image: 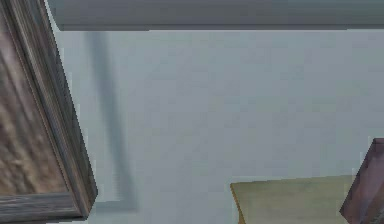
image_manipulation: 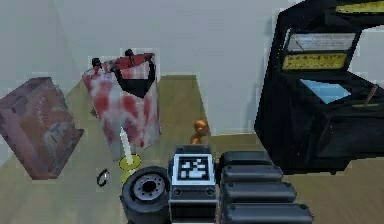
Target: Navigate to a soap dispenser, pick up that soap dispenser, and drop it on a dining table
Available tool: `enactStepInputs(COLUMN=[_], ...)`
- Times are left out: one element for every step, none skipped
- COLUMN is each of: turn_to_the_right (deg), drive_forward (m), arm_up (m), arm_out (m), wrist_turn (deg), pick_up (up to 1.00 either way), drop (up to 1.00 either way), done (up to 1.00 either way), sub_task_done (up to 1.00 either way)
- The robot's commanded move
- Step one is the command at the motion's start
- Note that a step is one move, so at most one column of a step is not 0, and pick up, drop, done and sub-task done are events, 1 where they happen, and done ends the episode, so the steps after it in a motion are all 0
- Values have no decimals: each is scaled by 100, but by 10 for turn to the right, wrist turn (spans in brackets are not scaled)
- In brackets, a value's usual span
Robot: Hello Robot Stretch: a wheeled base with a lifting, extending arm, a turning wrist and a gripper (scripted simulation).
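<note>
Nothing here has a shape I can firmly call the soap dispenser. The likeliest candidate is a small orange thing (image_manipulation: 200, 129) with a round top, standing on the table (image_manipulation: 50, 195) just right of the red-and-white bag (image_manipulation: 124, 100). On the near side of that bag stands a white stick on a yellow base (image_manipulation: 125, 155), which is another possibility. The gripper (image_manipulation: 140, 192) sits low on the bag's near side too, close to the yellow base, at the end of the arm (image_manipulation: 262, 192). With small things on the table around it, I cannot tell whether it holds anything or how its fingers stand. The arm seems kept low over the table so the gripper meets these small things at their own height. Left of the bag lies a pinkish box (image_manipulation: 40, 125), and well to the bag's right rises a dark cabinet (image_manipulation: 320, 90). In the forward view a framed picture (image: 40, 120) hangs on a pale wall (image: 220, 110).
</note>
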Motion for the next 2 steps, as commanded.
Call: enactStepInputs(turn_to_the_right=[0,0], drive_forward=[0,0], arm_up=[0,0], arm_out=[48,0], wrist_turn=[0,390], pick_up=[0,0], drop=[0,0], done=[0,0], sub_task_done=[0,0])
